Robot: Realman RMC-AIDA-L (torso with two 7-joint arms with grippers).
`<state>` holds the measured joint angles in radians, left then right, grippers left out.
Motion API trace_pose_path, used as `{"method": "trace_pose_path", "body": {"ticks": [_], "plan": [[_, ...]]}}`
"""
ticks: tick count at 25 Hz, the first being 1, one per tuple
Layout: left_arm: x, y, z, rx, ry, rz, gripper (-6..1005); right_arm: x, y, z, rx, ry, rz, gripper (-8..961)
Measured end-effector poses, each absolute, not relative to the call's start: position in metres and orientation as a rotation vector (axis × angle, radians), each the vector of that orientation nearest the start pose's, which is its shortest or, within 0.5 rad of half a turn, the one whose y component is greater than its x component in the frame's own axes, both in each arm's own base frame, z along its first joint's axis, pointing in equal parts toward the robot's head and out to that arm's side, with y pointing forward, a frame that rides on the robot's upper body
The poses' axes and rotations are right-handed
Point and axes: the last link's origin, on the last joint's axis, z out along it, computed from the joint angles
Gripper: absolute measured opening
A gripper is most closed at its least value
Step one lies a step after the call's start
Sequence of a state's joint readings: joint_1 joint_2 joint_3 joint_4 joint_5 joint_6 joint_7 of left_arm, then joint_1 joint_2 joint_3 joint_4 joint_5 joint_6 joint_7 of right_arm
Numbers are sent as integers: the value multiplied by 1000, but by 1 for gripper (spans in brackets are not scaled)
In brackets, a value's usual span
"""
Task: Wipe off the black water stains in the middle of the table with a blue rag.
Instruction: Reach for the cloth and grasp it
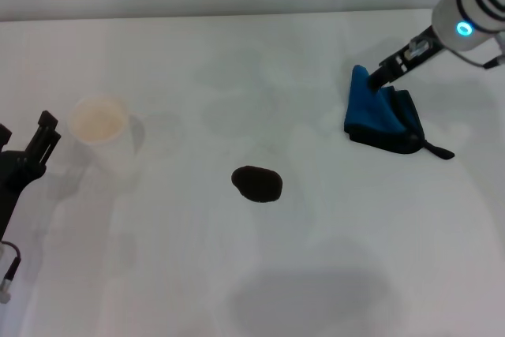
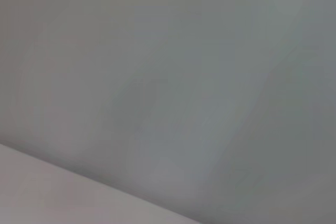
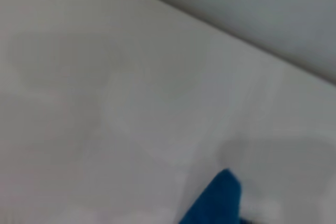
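The black water stains [image 1: 256, 184] form one glossy dark oval blot in the middle of the white table [image 1: 237, 76]. The blue rag [image 1: 383, 120] lies crumpled at the right, well apart from the blot, with one corner pulled up into a peak. My right gripper [image 1: 381, 79] reaches down from the upper right and is shut on that raised corner. A tip of the blue rag [image 3: 215, 200] also shows in the right wrist view. My left gripper [image 1: 46, 138] is parked at the table's left edge, open and holding nothing.
A pale paper cup [image 1: 99, 122] stands upright at the left, just beside the left gripper. A dark strap end of the rag [image 1: 440, 151] trails toward the right edge. The left wrist view shows only a blank surface.
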<state>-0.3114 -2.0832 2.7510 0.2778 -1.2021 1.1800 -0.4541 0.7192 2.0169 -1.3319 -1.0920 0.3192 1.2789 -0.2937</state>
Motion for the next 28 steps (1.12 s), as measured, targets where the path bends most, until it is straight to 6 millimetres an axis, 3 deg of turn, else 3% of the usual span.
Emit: {"method": "trace_pose_path", "body": {"ticks": [6,20,25,28], "plan": [[-336,279,-55,-1562,-981,-931,876,237,416,10,-2125,1182,-489,839],[-340,277,-53,-1533,-995,-927,876,259,416,-5,-2107,1199,-513,835],[-339,277,-55,-1544,-993,-925,876,264,414,-10,-2105,1200,-519,647],[-337,277,-56,-1551,-993,-928,876,264,414,-11,-2105,1200,-518,645]]}}
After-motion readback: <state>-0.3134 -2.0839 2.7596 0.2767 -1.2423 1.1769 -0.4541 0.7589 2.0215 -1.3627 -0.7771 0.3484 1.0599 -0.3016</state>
